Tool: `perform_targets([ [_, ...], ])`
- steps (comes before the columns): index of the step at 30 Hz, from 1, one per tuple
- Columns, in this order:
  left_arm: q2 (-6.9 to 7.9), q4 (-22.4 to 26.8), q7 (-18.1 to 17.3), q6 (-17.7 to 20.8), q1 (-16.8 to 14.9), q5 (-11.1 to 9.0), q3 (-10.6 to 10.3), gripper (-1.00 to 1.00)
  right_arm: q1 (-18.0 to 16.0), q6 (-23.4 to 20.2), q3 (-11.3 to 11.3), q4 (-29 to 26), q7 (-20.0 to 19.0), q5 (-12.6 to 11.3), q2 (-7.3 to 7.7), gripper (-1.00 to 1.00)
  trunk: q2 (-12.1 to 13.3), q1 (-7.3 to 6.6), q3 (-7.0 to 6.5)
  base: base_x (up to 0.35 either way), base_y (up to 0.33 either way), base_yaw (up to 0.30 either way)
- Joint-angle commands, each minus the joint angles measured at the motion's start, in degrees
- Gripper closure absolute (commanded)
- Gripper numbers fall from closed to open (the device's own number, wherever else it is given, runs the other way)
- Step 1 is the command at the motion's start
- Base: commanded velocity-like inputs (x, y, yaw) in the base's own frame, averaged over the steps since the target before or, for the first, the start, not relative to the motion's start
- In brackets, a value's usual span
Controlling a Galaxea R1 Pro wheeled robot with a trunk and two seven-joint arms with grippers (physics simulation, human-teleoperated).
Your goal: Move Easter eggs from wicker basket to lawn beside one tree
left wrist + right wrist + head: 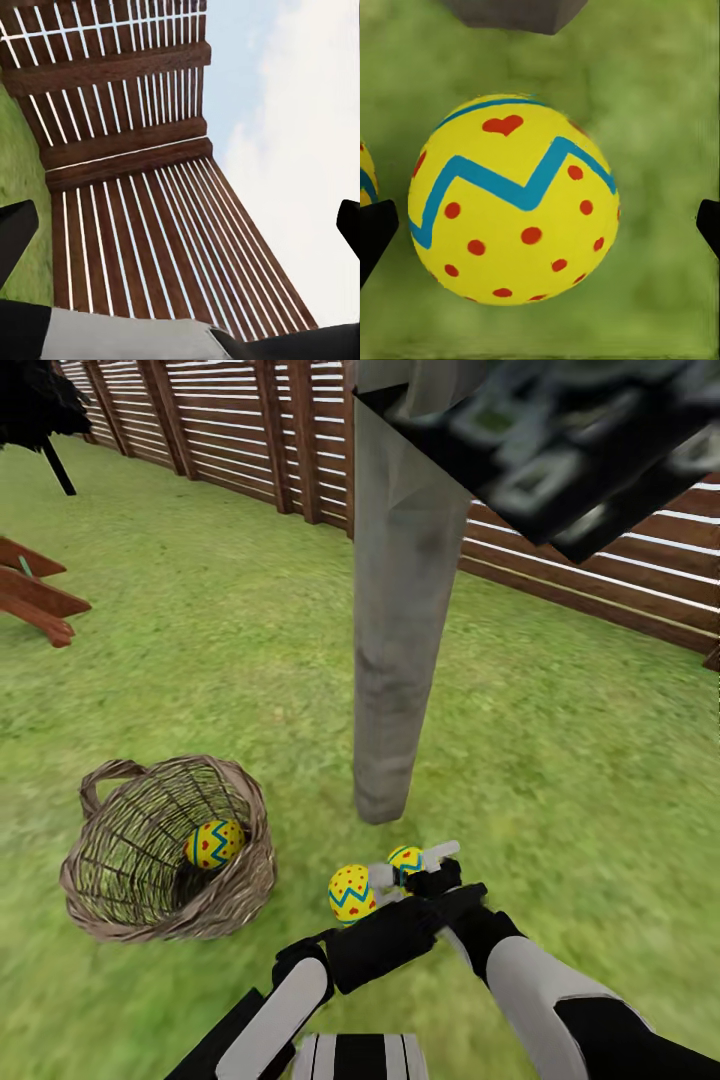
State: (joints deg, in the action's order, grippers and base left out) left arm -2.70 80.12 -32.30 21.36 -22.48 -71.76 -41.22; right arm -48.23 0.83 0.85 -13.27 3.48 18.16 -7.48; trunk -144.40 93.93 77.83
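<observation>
me: head view has two easter eggs on the lawn near the foot of the tree. one more egg sits in the wicker basket, off to the left.

friend: is your right gripper holding one?

me: i think not. in the right wrist view an egg sits between the black fingertips, but they stand far apart and don't touch it. it looks like it lies on the grass, so i'd say i am just letting go of the second egg.

friend: and the left gripper?

me: spread wide too, with nothing in it. it points at the fence and sky.

friend: what's next?

me: lift the right arm away, gently, so the eggs don't roll. then reach left into the basket for the last egg and bring it near the same tree.
</observation>
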Motion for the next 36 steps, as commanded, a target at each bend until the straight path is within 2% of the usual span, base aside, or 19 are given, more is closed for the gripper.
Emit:
perform_targets([
  [1, 0.73, 0.7, 0.0, 0.5, 0.0, -0.6, 0.3, -1.0, 0.0, -3.1, 0.2, -2.1, -0.8, 0.2, 0.17, -1.0, 0.0, -0.03, -0.19, 0.0, 0.0, 0.0],
  [2, 1.21, 1.3, -0.1, 0.8, -0.1, -0.6, 0.9, -1.0, 0.0, -7.5, 0.2, -4.3, -1.9, 0.3, 0.38, -1.0, 0.0, -0.06, -0.41, 0.0, 0.0, 0.0],
  [3, 1.54, 1.4, -0.1, 1.9, -0.1, -0.6, 1.7, -1.0, 0.0, -10.1, 0.2, -5.3, -3.1, 0.3, 0.99, -1.0, 0.0, -0.08, -0.63, 0.0, 0.0, 0.0],
  [5, 1.84, 1.6, -0.2, 6.5, -0.1, -0.6, 4.3, -1.0, 0.0, -15.7, 0.2, -7.3, -9.4, 0.3, 3.72, -1.0, 0.1, -0.14, -1.08, 0.0, 0.0, 0.0],
  [7, 1.89, 1.7, -0.3, 8.4, 0.0, -0.6, 5.9, -1.0, 0.0, -19.3, 0.2, -8.1, -17.2, 0.3, 6.15, -1.0, 0.1, -0.19, -1.52, 0.0, 0.0, 0.0],
  [10, 1.6, 1.8, -0.2, 8.9, -0.1, -0.5, 6.3, -1.0, 0.0, -20.4, 0.2, -8.3, -27.0, 0.2, 10.15, -1.0, 0.1, -0.26, -2.19, 0.0, 0.0, 0.0],
  [11, 1.33, 1.8, -0.2, 9.0, -0.2, -0.5, 6.3, -1.0, 0.0, -20.6, 0.3, -7.6, -38.7, 0.4, 14.15, -1.0, 0.1, -0.29, -2.41, 0.0, 0.0, 0.0],
  [13, 1.26, 1.8, -0.2, 9.1, -0.2, -0.5, 6.3, -1.0, 0.0, -20.7, 0.3, -6.8, -42.8, 0.3, 17.55, -1.0, 0.2, -0.34, -2.85, 0.0, 0.0, 0.0],
  [14, 1.11, 1.8, 0.0, 9.1, -0.2, -0.4, 6.3, -1.0, 0.0, -20.6, 0.3, -6.0, -47.6, 0.3, 19.51, -1.0, 0.2, -0.37, -3.07, 0.0, 0.0, 0.0],
  [15, 1.06, 1.8, 0.0, 9.1, -0.2, -0.4, 6.3, -1.0, 0.0, -20.5, 0.3, -4.8, -52.1, 0.4, 20.83, -1.0, 0.2, -0.39, -3.29, -0.012, 0.0, 0.0],
  [17, 1.22, 1.8, 0.0, 9.1, -0.2, -0.4, 6.3, -1.0, 0.4, -20.3, 0.4, -2.4, -57.0, 0.6, 21.87, -1.0, 0.2, -0.44, -3.74, -0.2, 0.0, 0.0],
  [21, 1.78, 1.9, 0.0, 9.1, -0.2, -0.4, 6.4, -1.0, 0.7, -20.2, 0.4, -1.4, -58.4, 0.6, 23.89, -1.0, 0.3, -0.55, -4.62, -0.323, 0.0, 0.0],
  [25, 2.36, 1.9, 0.0, 9.2, -0.2, -0.4, 9.0, -1.0, 1.5, -19.9, 0.5, -1.1, -58.4, 0.7, 23.99, -1.0, 0.3, -0.65, -5.51, -0.341, 0.0, 0.0],
  [27, 4.07, 1.9, -0.1, 9.2, -0.4, -0.4, 9.9, -1.0, 1.7, -19.8, 0.5, -1.1, -58.4, 0.8, 23.83, -1.0, 0.4, -0.7, -5.95, -0.342, 0.0, 0.0],
  [29, 4.91, 1.9, -0.2, 9.2, -0.5, -0.5, 11.1, -1.0, 2.0, -19.8, 0.5, -1.1, -58.4, 0.9, 23.76, -1.0, 0.4, -0.75, -6.4, -0.341, 0.0, 0.0],
  [36, 5.39, 2.1, -0.7, 9.1, -0.5, -0.5, 12.5, -1.0, 2.2, -19.8, 0.5, -1.1, -58.2, 0.7, 23.71, -1.0, 0.4, -0.75, -6.4, -0.278, 0.0, 0.0],
])
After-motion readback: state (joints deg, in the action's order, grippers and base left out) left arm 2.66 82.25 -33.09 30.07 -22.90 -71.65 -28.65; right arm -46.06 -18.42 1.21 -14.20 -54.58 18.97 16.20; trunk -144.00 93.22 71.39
